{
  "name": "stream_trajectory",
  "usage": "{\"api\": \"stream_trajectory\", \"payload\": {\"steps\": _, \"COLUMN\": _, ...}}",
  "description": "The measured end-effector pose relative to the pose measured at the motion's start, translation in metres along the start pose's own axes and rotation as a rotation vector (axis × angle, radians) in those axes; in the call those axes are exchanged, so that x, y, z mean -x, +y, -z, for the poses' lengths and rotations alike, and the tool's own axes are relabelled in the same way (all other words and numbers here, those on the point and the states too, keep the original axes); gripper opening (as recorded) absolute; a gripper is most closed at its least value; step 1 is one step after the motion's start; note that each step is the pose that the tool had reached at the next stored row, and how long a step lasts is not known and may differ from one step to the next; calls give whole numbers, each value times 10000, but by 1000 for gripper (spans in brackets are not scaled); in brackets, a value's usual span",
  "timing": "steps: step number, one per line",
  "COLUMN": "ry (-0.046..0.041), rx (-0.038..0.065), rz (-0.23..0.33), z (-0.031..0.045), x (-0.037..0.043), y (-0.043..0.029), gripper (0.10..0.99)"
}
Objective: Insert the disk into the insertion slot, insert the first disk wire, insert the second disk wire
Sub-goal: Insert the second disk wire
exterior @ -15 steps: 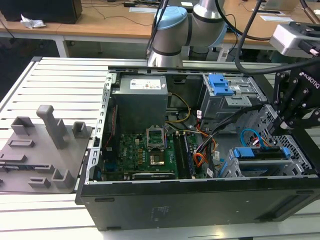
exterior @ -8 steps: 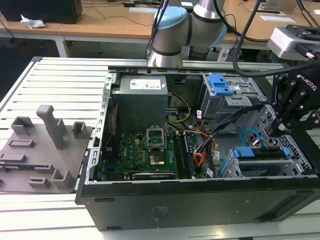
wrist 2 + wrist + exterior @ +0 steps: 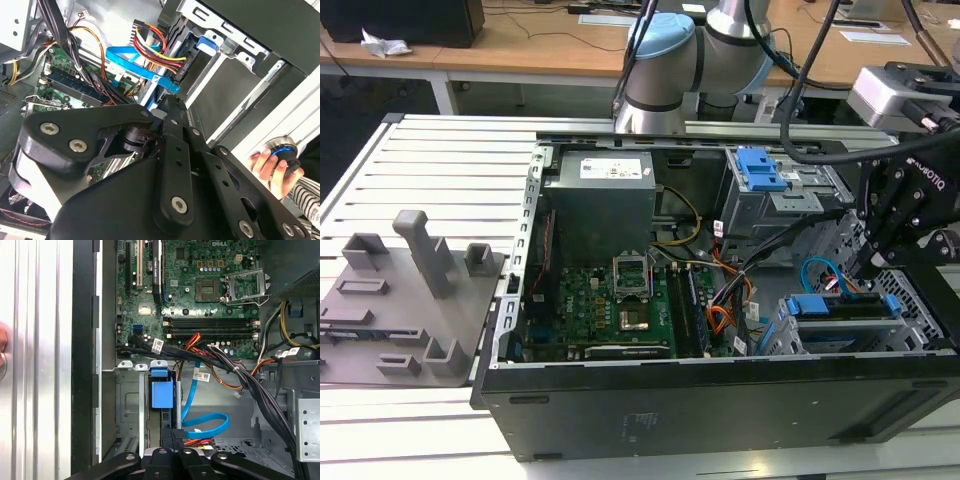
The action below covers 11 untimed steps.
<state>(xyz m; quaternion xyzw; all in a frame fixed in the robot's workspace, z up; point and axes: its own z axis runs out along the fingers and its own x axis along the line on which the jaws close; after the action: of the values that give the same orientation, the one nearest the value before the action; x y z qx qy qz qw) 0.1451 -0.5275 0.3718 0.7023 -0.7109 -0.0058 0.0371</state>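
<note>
The disk [image 3: 161, 394] is sitting edge-up in the slot [image 3: 131, 410], so that step looks done. My gripper [image 3: 171, 436] is pressing in at the disk's rear, at about six o'clock of it, beside the red-orange wire [image 3: 197, 441] and blue cable [image 3: 204, 421]. I'm judging its fingers clenched on the wire's plug, not yet visibly seated.

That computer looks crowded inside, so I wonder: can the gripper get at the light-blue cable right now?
Probably yes. The gripper sits right beside the blue cable, and the cable's loop lies uncovered with nothing over it. The red and orange wires run close by and might crowd the approach.
</note>
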Motion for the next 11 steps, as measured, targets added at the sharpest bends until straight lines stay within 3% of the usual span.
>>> {"api": "stream_trajectory", "payload": {"steps": 5, "ry": 0, "rx": 0, "rz": 0, "z": -35, "x": -16, "y": 50, "gripper": 106}}
{"api": "stream_trajectory", "payload": {"steps": 11, "ry": 0, "rx": 0, "rz": 0, "z": -45, "x": -21, "y": 58, "gripper": 106}}
